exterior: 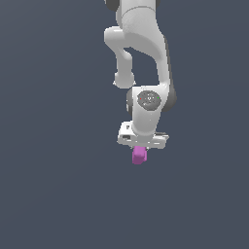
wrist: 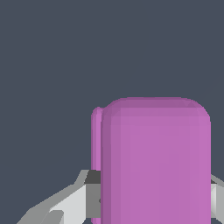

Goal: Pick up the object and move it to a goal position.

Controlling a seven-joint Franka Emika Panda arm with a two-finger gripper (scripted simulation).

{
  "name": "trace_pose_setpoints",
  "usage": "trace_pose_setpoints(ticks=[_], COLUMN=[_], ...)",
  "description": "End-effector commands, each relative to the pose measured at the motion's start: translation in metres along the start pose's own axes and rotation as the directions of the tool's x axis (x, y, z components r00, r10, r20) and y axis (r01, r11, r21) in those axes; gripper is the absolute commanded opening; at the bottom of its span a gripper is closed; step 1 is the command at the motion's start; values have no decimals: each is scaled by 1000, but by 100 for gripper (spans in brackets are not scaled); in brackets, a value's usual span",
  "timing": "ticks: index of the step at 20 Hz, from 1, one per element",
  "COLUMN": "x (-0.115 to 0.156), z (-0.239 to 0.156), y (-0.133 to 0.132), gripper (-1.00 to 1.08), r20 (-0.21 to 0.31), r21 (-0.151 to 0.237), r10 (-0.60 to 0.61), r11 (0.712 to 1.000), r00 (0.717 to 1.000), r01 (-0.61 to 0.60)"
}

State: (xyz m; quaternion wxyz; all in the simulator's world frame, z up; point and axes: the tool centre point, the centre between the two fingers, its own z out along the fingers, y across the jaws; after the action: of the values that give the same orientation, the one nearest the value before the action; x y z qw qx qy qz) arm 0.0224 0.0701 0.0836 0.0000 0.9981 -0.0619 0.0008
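Magenta object (wrist: 155, 162) sits clamped in the white gripper (exterior: 141, 146)

arm (exterior: 141, 53): base cut off at frame edge | fingers (wrist: 70, 203): mostly hidden behind block (wrist: 155, 162)

Your object (exterior: 139, 155) is a small magenta-purple block with rounded edges, hanging just under the white tool (exterior: 140, 149) and narrower than it. In the wrist view you see the object (wrist: 155, 162) close up as a smooth rounded oblong with a thin raised strip along one side, gripped between the tool's pale fingers (wrist: 89, 199).
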Motion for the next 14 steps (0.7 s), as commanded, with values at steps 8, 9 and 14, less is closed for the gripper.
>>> trace_pose_setpoints(ticks=[8,9,14], x=[11,13,26], z=[-20,-25,-51], y=[10,12,25], gripper=[-100,-100,-100], r20=[-46,-55,-113], r21=[18,21,41], r10=[-37,-45,-91], r11=[999,999,995], r00=[998,997,989], r01=[38,46,96])
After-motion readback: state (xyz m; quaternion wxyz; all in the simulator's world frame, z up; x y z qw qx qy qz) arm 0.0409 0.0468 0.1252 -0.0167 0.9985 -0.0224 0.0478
